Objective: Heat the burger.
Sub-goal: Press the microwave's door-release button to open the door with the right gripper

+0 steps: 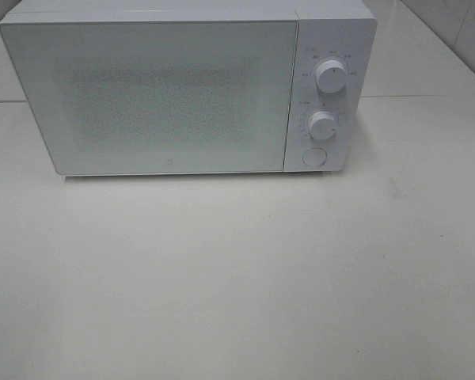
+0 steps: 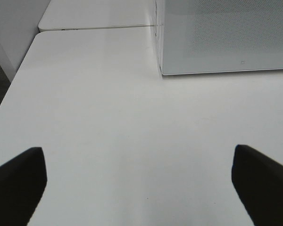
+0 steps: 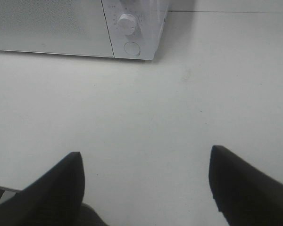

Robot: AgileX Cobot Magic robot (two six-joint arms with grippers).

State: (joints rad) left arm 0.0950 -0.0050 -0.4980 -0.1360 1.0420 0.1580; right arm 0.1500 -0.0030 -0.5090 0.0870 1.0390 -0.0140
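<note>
- Burger: not visible in any view, so its place relative to either pair of jaws cannot be told.
- Left gripper (image 2: 137, 153): its two dark fingers (image 2: 19, 181) are spread wide apart and nothing sits between them. Only the bare white table (image 1: 237, 285) shows under and between the jaws.
- White microwave (image 1: 150, 95): it stands on the table well ahead of the left jaws and off to their right. Only its lower left front corner shows from the left wrist. Its door is closed, with a dotted, frosted window that hides the inside.
- Control panel: it is on the right side of the microwave's front. An upper dial (image 1: 330, 75) sits above a lower dial (image 1: 322, 125), and a round button (image 1: 313, 157) sits below both.
- Right gripper (image 3: 145, 154): its dark fingers are also spread apart and hold nothing, with plain tabletop between them. The lower dial and the round button lie well ahead of these jaws and a little to their left, not touching them.
- Neither gripper appears in the high view, which shows only the microwave and the table in front of it.
</note>
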